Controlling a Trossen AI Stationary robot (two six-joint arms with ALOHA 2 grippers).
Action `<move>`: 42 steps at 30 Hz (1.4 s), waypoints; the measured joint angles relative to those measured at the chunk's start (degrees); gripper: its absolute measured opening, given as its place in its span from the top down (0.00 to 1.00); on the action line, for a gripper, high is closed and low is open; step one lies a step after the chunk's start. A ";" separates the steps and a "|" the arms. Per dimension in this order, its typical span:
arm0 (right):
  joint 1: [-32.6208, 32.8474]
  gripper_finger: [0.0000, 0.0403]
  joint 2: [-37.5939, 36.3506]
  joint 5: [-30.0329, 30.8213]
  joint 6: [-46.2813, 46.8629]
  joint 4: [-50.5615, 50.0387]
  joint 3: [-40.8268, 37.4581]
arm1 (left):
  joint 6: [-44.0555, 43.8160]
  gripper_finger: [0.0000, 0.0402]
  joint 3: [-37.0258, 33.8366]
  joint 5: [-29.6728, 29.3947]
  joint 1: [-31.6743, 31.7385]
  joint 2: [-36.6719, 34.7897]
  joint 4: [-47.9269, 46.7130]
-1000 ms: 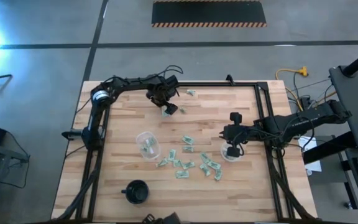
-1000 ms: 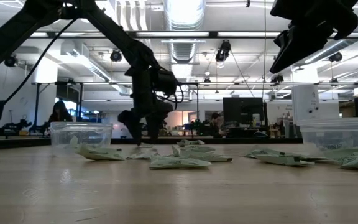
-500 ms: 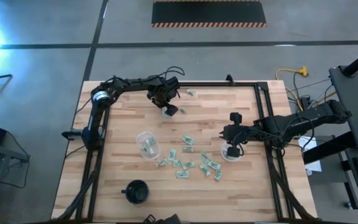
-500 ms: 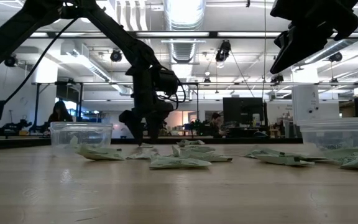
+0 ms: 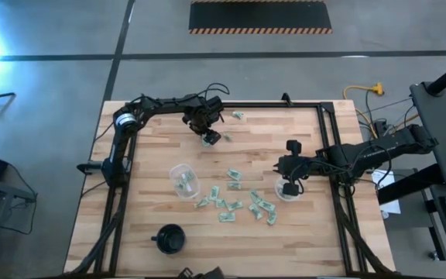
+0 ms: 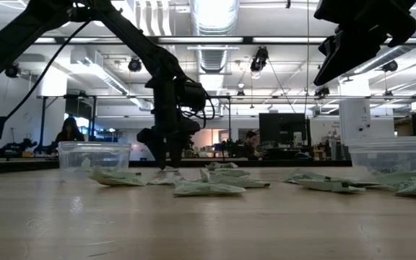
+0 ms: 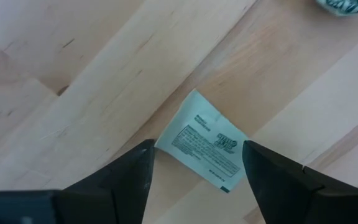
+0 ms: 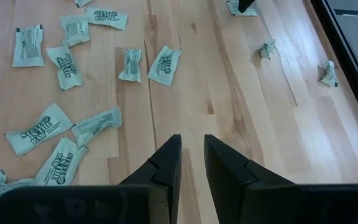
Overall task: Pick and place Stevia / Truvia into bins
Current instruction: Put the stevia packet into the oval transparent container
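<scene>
While you watch the far edge of the pale wooden plank worktop point(image 5: 153, 147):
Left pincer point(image 7: 194, 163): low over the wood, jaws wide, straddling one white-and-green paper sweetener packet point(image 7: 207, 144) lying flat.
Right pincer point(image 5: 289, 187): you see it above the right clear round plastic cup point(image 5: 286, 191), fingers narrow, nothing between them.
Other packets point(image 5: 235, 203): scattered between both cups.
Left clear cup point(image 5: 183, 180): holds several packets.

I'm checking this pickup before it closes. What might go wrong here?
1. The packet lies flat on the table between the left gripper's open fingers; they may slide over it.
2. It sits askew to the fingers, so only a corner may be pinched.
</scene>
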 joint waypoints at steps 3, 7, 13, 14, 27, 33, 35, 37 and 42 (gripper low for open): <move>0.00 0.85 0.00 0.02 0.00 0.00 0.00 | 0.27 0.43 -1.27 0.04 0.00 -0.26 0.76; 0.02 0.85 0.00 0.02 0.00 0.02 0.00 | 0.58 0.43 -2.23 0.09 0.02 -0.40 1.64; 0.00 0.85 0.00 0.02 0.00 0.04 0.00 | 1.44 0.43 -1.53 0.15 0.02 -0.25 1.16; 0.02 0.85 0.00 0.02 0.00 0.07 0.00 | 1.44 0.43 -1.46 0.17 0.02 -0.22 1.13; 0.01 0.85 -0.04 0.02 -0.02 0.06 0.00 | 2.78 0.65 -1.50 -0.47 0.09 -0.12 1.15; 0.01 0.85 -0.04 0.02 -0.18 0.04 0.00 | 3.22 0.76 -1.57 -0.84 0.13 -0.07 1.13; 0.00 0.85 -0.04 0.02 -0.19 0.04 0.00 | 3.50 0.79 -1.59 -0.86 0.15 -0.07 1.11; 0.00 0.85 -0.04 0.02 -0.20 0.04 0.00 | 4.49 0.81 -1.58 -0.80 0.15 -0.07 1.08; 0.00 0.85 -0.04 0.02 -0.31 0.04 0.00 | 6.99 0.88 -1.42 -0.53 0.13 -0.03 1.02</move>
